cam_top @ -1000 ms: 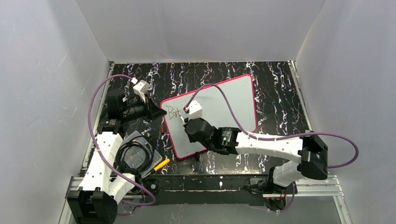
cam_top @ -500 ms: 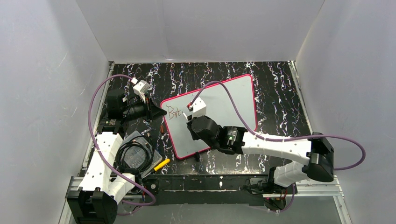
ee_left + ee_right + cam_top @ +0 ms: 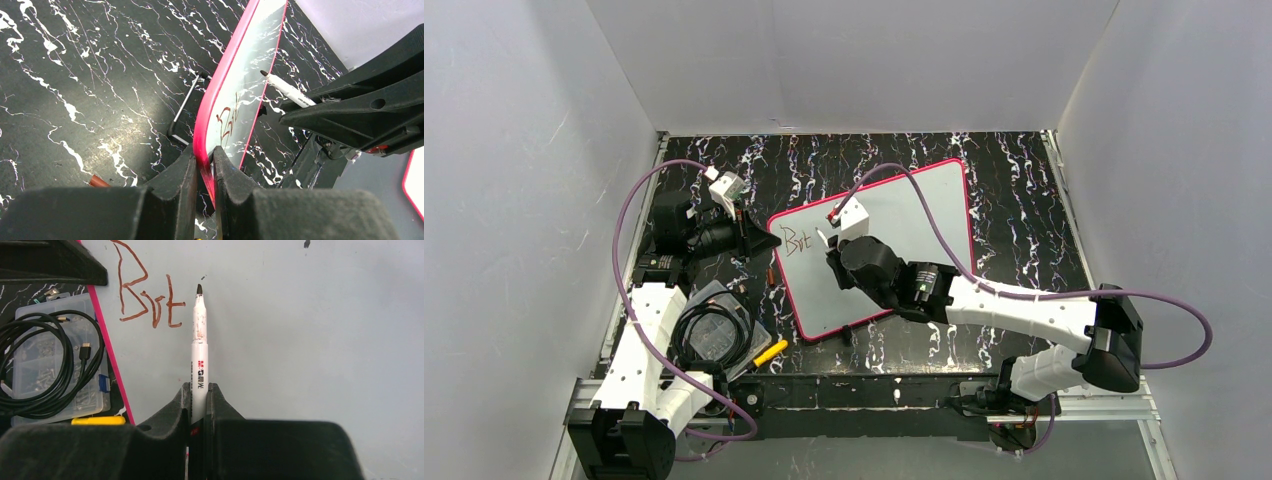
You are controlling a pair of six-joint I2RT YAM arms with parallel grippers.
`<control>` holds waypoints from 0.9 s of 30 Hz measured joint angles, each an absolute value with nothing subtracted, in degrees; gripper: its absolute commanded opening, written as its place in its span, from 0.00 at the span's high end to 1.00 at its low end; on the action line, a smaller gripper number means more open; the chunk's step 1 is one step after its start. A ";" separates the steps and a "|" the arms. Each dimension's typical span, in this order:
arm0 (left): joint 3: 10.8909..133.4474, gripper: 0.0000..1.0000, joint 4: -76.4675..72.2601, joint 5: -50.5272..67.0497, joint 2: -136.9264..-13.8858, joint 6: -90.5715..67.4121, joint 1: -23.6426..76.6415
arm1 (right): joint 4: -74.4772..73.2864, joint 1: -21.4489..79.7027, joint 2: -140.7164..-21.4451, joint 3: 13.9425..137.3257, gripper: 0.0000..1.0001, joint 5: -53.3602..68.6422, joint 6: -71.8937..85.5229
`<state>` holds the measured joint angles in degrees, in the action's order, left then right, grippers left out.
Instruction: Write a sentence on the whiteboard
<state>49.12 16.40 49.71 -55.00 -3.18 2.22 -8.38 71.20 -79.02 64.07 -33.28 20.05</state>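
Pink-framed whiteboard (image 3: 904, 230) edge clamped in left pincer (image 3: 205, 156), right pincer (image 3: 199, 390) closed on marker (image 3: 199, 355), tip just beside lettering (image 3: 152, 300)

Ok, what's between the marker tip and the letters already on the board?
Only bare whiteboard; the right wrist view shows the marker with its tip close beside the lettering.

From above and behind the arm bases, looked down over the whole desk (image 3: 1024, 180). From the left hand (image 3: 204, 160), close, faced along the whiteboard (image 3: 235, 95) rim. From the right hand (image 3: 199, 390), close, faced its white surface. Shared everywhere: the lettering (image 3: 150, 295).
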 measured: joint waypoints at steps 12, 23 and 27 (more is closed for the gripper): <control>49.12 1.00 16.40 49.69 -55.00 -3.18 2.22 | -7.94 69.32 -79.22 64.07 0.99 -31.29 19.11; 49.12 1.00 16.51 49.52 -54.89 -3.18 2.24 | -6.13 68.79 -79.00 63.94 0.99 -28.40 16.45; 49.12 1.00 16.56 49.47 -54.76 -3.18 2.31 | -5.54 67.64 -77.34 62.92 0.99 -25.74 15.77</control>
